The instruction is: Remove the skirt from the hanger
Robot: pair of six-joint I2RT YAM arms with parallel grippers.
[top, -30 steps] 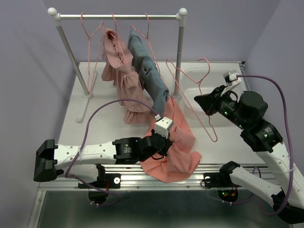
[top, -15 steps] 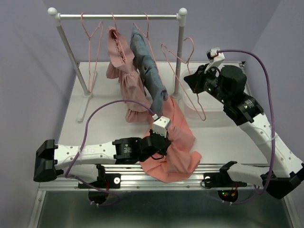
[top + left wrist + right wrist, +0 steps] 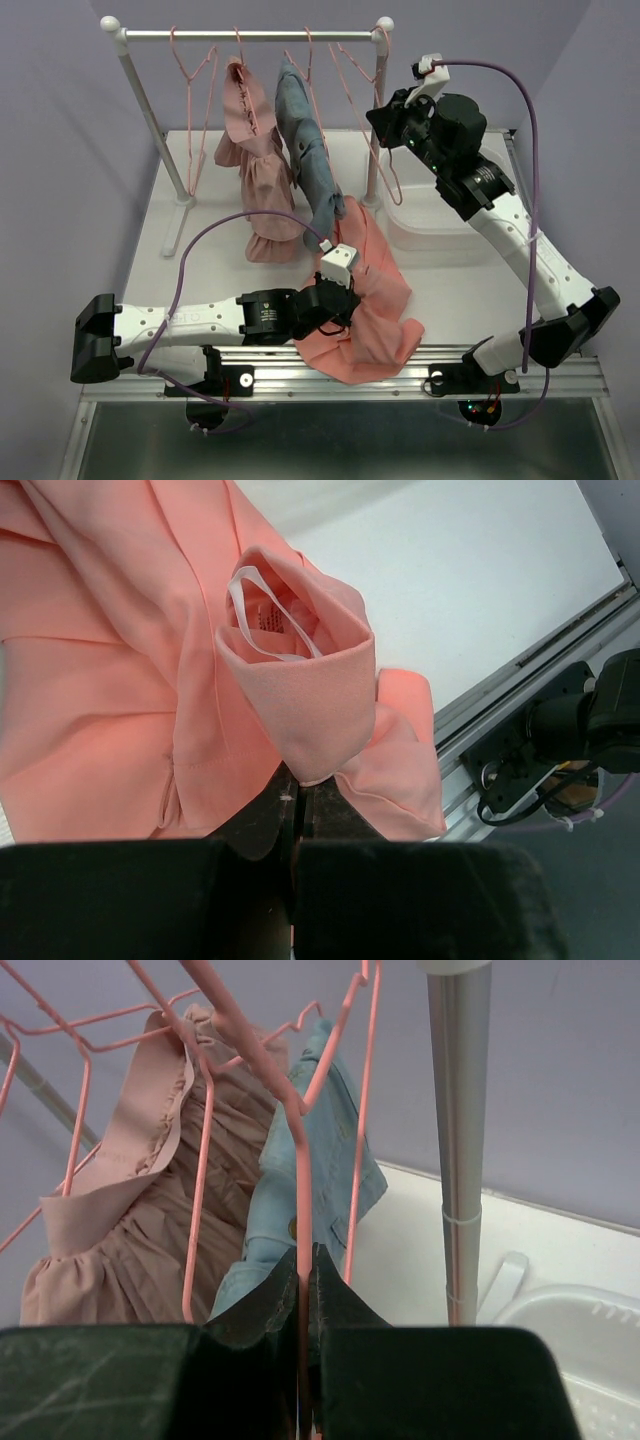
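The salmon-coral skirt (image 3: 378,300) lies crumpled on the table's near edge, off the hanger. My left gripper (image 3: 335,298) is shut on a fold of it. In the left wrist view the fold (image 3: 300,680) rises from the closed left gripper (image 3: 298,780). My right gripper (image 3: 385,118) is raised beside the rack's right post and shut on the bare pink wire hanger (image 3: 358,85). The right wrist view shows the wire (image 3: 300,1160) pinched in the right gripper (image 3: 305,1255). The hanger's hook is up at the rail's right end; whether it rests on the rail I cannot tell.
A white rail (image 3: 250,35) carries a dusty-pink ruffled garment (image 3: 255,150), a blue denim garment (image 3: 315,160) and an empty pink hanger (image 3: 195,80). The right post (image 3: 378,110) stands by my right gripper. A clear plastic tub (image 3: 440,225) sits at the right.
My right arm has carried the bare hanger from high over the table's right side up and back to the rail's right end. The left gripper and skirt have stayed put.
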